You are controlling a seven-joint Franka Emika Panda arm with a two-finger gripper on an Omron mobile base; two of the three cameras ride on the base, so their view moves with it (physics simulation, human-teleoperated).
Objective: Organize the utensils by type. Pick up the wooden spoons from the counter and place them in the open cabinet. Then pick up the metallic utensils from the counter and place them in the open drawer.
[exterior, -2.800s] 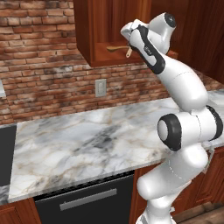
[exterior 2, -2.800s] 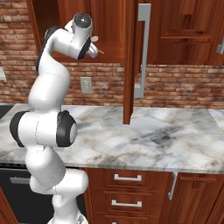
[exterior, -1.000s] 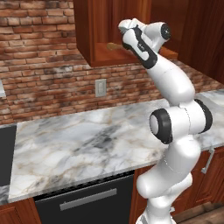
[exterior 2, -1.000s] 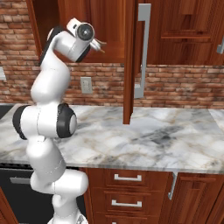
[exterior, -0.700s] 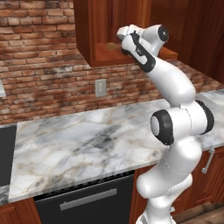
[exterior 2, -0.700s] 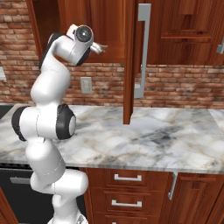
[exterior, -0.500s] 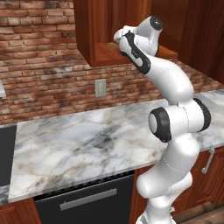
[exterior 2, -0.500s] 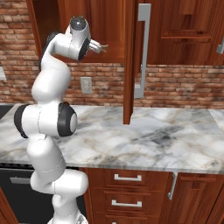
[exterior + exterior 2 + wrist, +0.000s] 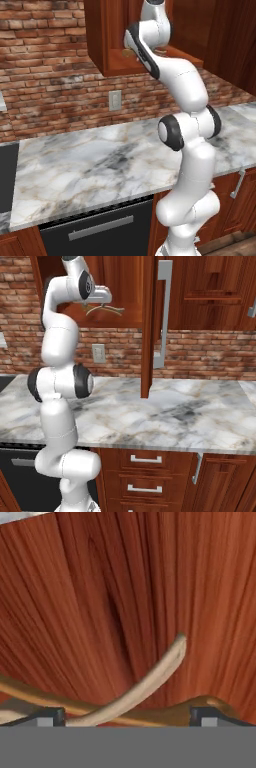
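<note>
Gripper (image 9: 125, 716) jaws wide, holding nothing | spoons' bowls cut off at the hand view's lower edge | tan spoon (image 9: 145, 684) crosses over dark spoon (image 9: 165, 714) on cabinet (image 9: 107, 45) floor | both handles poke past arm (image 9: 107, 310) | counter (image 9: 200, 421) bare

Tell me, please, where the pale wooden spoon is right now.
The pale spoon lies on the cabinet floor, crossing the darker spoon; in the hand view it sits between the open tool's fingertips.
</note>
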